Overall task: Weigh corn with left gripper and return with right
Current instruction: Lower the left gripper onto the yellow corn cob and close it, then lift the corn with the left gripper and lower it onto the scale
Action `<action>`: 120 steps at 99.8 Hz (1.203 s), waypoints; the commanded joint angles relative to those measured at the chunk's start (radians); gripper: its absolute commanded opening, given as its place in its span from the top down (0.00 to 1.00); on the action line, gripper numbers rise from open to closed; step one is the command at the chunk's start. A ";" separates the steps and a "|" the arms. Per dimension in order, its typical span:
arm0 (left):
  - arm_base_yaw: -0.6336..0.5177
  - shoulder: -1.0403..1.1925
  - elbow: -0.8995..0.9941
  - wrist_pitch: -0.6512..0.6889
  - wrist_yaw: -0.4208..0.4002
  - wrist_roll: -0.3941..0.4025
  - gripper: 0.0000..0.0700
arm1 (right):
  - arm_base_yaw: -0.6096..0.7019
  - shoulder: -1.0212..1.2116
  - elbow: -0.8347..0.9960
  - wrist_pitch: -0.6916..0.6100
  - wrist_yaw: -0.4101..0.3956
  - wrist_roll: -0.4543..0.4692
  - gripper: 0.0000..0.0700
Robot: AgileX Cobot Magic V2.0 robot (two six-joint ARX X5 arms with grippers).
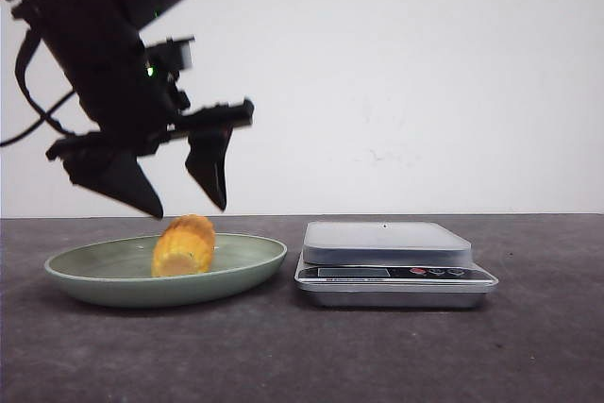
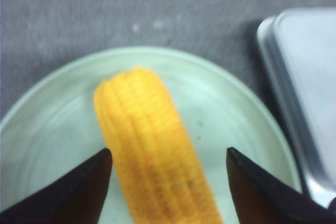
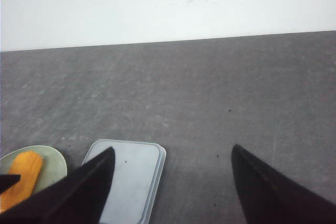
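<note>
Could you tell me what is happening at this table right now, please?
The left gripper hangs open just above the corn, its fingers either side of the cob but not touching it. The corn lies on the pale green plate, so nothing has been lifted yet. The scale stands beside the plate with its platform bare. The right gripper is open and holds nothing, looking toward the scale from farther off. A likely next move is the left gripper descending to grasp the corn.

The left arm slants down from the upper left of the front view, its left gripper [image 1: 191, 207] spread wide, tips pointing downward. The right gripper [image 3: 170, 153] also gapes apart, holding nothing.
</note>
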 commanded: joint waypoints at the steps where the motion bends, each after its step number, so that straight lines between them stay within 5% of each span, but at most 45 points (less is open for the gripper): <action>1: -0.012 0.027 0.010 -0.002 -0.006 -0.016 0.40 | 0.004 0.003 0.016 0.008 -0.003 -0.008 0.37; 24: -0.012 0.067 0.010 -0.030 -0.005 -0.043 0.42 | 0.004 0.003 0.016 0.009 -0.003 -0.008 0.37; 42: -0.023 0.069 0.011 -0.026 -0.005 -0.037 0.99 | 0.004 0.003 0.016 0.009 -0.002 -0.008 0.37; 90: -0.154 0.010 0.343 -0.165 -0.004 0.014 0.99 | 0.005 0.003 0.016 0.002 -0.003 -0.009 0.37; 120: -0.240 0.266 0.625 -0.192 -0.006 -0.066 0.99 | 0.005 0.003 0.016 0.002 -0.003 -0.008 0.37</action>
